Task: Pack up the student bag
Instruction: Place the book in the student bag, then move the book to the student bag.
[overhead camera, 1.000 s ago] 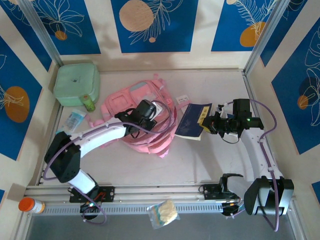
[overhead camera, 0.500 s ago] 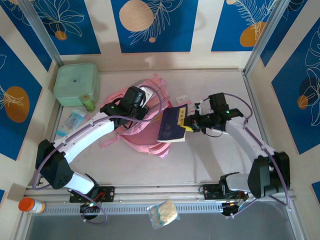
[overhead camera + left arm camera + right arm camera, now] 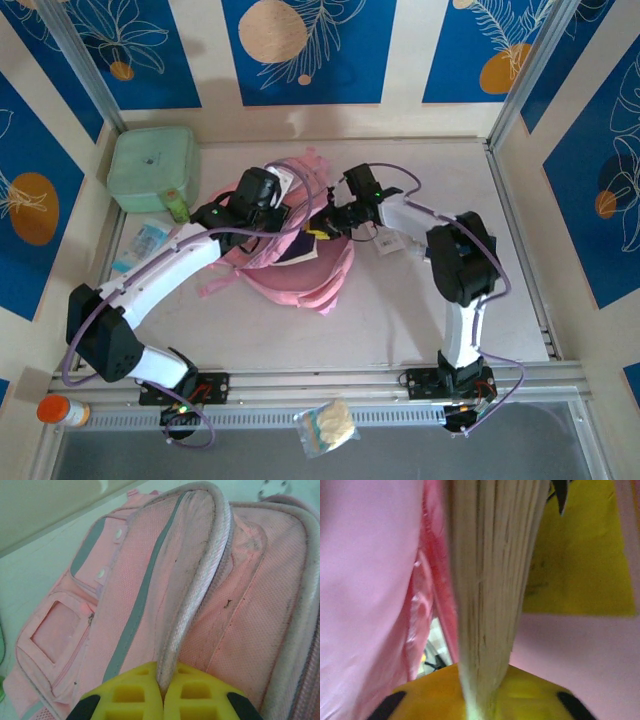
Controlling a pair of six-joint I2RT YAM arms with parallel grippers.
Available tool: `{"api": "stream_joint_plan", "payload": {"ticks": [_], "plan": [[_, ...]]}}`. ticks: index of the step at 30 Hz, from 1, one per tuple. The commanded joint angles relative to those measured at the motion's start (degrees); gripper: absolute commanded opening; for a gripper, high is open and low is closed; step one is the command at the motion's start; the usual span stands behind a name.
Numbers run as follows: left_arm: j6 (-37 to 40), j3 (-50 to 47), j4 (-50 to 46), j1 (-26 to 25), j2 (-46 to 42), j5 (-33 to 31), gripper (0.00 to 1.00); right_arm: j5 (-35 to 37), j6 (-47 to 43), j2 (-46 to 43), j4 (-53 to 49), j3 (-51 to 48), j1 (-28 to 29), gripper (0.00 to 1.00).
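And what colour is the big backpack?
The student bag is pink, with grey stripes along its panels. The left wrist view shows it best.

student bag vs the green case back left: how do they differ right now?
The student bag is pink and larger; the green case is mint and smaller. The bag lies rumpled mid-table; the case sits flat in the back left corner. The left gripper pinches the bag's rim and the right gripper holds a book at its mouth; no gripper is at the case.
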Motion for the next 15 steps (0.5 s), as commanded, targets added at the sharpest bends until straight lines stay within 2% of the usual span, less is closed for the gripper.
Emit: {"api": "stream_joint_plan", "payload": {"ticks": [1, 4, 6, 10, 13, 15], "plan": [[-3.00, 1.83, 3.19, 1.16, -2.63, 0.42, 0.00, 3.20, -2.44, 1.17, -1.25, 1.75, 0.02, 0.30], [-3.13, 1.65, 2.87, 1.29, -2.66, 1.19, 0.00, 6.84, -3.31, -2.83, -2.79, -1.57, -0.13, 0.46], [-3.16, 1.39, 2.96, 1.27, -2.82, 1.97, 0.00, 10.11, -3.49, -6.38, -5.77, -3.87, -0.41, 0.49], [-3.62, 0.87, 3.15, 1.26, -3.51, 4.67, 0.00, 16.49, -3.51, -13.90, -11.21, -8.67, 0.51, 0.49], [-3.86, 0.32, 3.27, 1.32, -4.24, 5.18, 0.00, 18.37, -2.00, -17.18, -13.94, -11.44, 3.11, 0.43], [-3.67, -0.08, 3.55, 1.26, -4.61, 5.37, 0.00, 17.52, -0.23, -18.76, -11.59, -13.86, 5.43, 0.38]]}}
